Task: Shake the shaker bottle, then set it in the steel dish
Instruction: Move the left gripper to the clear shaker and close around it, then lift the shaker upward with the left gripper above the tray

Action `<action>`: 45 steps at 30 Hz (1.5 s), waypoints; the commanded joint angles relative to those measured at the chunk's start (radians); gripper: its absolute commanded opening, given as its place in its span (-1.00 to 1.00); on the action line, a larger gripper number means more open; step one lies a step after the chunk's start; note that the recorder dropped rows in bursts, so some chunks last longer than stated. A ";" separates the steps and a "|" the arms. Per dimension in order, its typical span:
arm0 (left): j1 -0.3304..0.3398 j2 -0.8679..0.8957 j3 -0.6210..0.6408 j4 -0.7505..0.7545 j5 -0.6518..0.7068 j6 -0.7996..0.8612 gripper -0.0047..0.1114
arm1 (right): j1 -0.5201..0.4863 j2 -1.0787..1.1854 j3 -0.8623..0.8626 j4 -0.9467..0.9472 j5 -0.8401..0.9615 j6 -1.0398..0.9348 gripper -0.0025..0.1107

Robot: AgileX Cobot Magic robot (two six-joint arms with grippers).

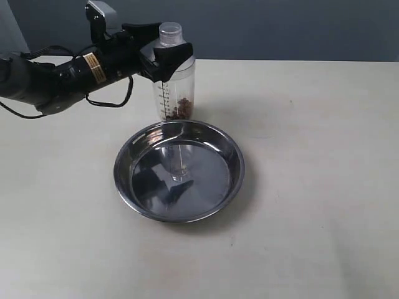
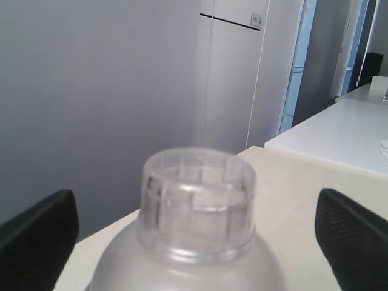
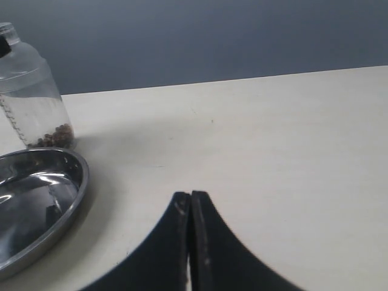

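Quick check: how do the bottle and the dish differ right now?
The bottle is clear plastic and tall; the dish is shiny steel, low and much wider. The bottle holds brown bits; the dish holds nothing. The open left gripper straddles the bottle's shoulder; nothing touches the dish. Both rest upright on the table, the bottle just beyond the dish, not in it.

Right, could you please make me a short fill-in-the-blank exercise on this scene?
1. The clear plastic shaker bottle stands on the pale ____, beside the round shiny steel dish, not inside it.
2. The left claw has its jaws ____ on either side of the bottle's top.
3. The right claw is ____ and holds nothing.
Missing words: table; open; shut.
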 commanded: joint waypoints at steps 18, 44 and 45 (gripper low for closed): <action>-0.028 0.214 -0.119 0.018 0.007 -0.003 0.90 | 0.002 -0.005 0.001 -0.002 -0.008 -0.003 -0.97; -0.034 0.216 -0.140 0.006 0.059 0.002 -0.42 | 0.002 -0.005 0.001 -0.002 -0.008 -0.003 -0.97; -0.034 0.216 -0.140 0.004 0.059 0.002 -0.54 | 0.002 -0.005 0.001 -0.002 -0.008 -0.003 -0.97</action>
